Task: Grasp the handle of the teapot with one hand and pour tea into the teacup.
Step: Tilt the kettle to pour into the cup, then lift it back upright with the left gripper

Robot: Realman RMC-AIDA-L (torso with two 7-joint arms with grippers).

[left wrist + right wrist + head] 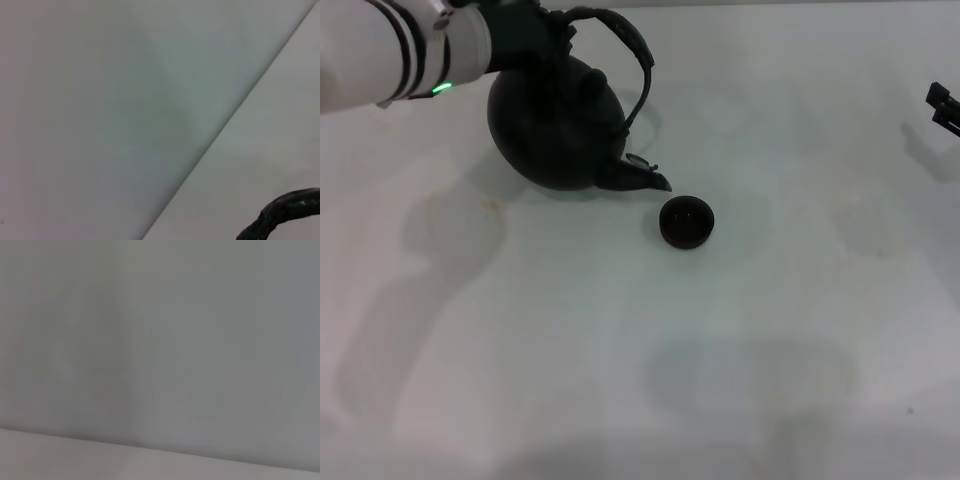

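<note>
The large round matte black teapot [560, 130] is tilted, its short spout [638, 177] pointing down toward the small round dark teacup [686, 221], which stands just beside the spout tip — near, not under it. The left gripper [525, 30] is at the back end of the thick dark arched handle [628, 50]; the jaws grip it. The left wrist view shows only a rough piece of handle [280, 215] over the pale surface [620, 350]. The right gripper [945, 108] waits well apart from the teacup — jaws unclear.
</note>
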